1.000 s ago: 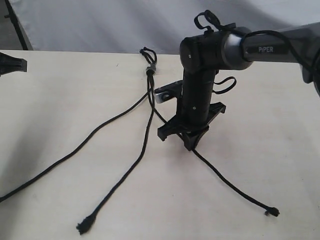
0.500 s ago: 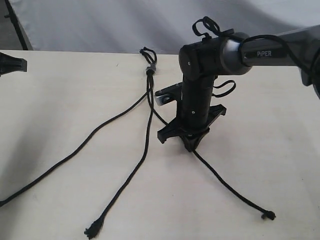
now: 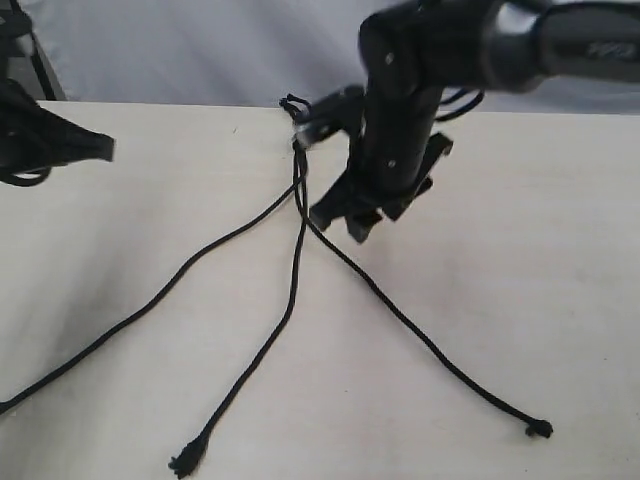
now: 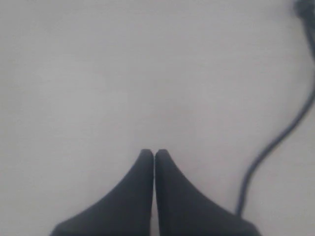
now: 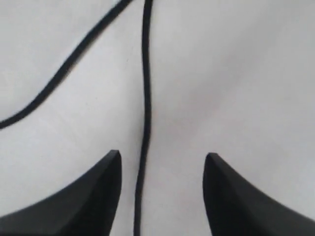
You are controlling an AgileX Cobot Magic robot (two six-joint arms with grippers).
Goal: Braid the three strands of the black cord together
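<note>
1. Thin black cord of three woven strands lay flat on the pale cream tabletop. It was bound at the far end by a small grey band, with short black loops just beyond it.
2. The strands ran close together just below the band, then fanned apart, unbraided.
3. Left strand swept out to the left edge of the exterior view.
4. Middle strand ran to a frayed tip near the bottom edge.
5. Right strand ran out to a small knotted tip, well apart from the other two.
6. My right gripper hung above the table near the bound end. Its black fingers were spread apart, grasping nothing.
7. In the right wrist view one strand lay on the table and ran straight through the gap between those fingers, touching neither. A second strand curved off to one side. I couldn't tell which strands these were.
8. My left gripper was clenched, tips pressed together with nothing between them. It sat at the far left of the exterior view, well apart from the band.
9. A blurred dark cord lay beside it in the left wrist view, not touching.
</note>
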